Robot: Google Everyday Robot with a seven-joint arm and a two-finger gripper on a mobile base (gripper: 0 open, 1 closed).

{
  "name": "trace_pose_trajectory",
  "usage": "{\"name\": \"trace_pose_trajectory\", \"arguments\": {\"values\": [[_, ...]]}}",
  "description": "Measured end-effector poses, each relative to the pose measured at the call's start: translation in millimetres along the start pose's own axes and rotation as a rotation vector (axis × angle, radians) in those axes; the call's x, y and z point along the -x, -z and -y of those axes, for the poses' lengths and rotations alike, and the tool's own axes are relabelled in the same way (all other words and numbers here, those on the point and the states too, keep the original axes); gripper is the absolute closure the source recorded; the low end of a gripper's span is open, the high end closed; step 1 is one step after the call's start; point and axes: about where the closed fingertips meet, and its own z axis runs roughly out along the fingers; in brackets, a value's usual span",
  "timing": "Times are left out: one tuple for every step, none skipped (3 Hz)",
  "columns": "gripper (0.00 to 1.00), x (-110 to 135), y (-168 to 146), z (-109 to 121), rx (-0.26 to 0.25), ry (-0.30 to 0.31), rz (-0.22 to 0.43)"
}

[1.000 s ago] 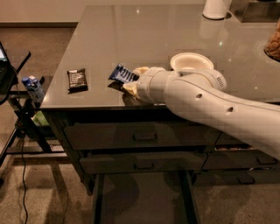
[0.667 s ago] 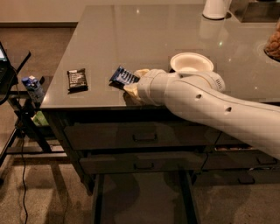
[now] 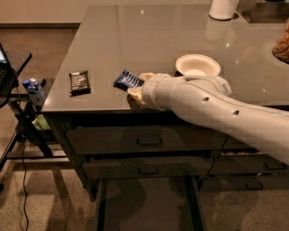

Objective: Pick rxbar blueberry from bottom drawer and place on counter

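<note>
The rxbar blueberry, a dark blue wrapper with white lettering, rests at the tip of my gripper, on the front part of the glossy grey counter. The gripper's pale fingers are opening around the bar's right end. My white arm reaches in from the right across the counter's front edge. The bottom drawer stands pulled out below, and its flat floor shows nothing on it.
A black-wrapped bar lies on the counter left of the blue bar. A white bowl sits just behind my arm. A white container stands at the back. A bottle rests on a stand at the left.
My gripper and the blue bar have come down very slightly, and my gripper has begun to open. Nothing else has moved.
</note>
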Motion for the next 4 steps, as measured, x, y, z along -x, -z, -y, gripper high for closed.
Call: {"name": "trace_pose_trajectory", "arguments": {"values": [[0.58,0.0,0.0,0.0,0.000,0.000,0.000],[0.34,0.0,0.0,0.0,0.000,0.000,0.000],[0.11,0.0,0.0,0.0,0.000,0.000,0.000],[0.00,0.1,0.0,0.0,0.000,0.000,0.000]]}}
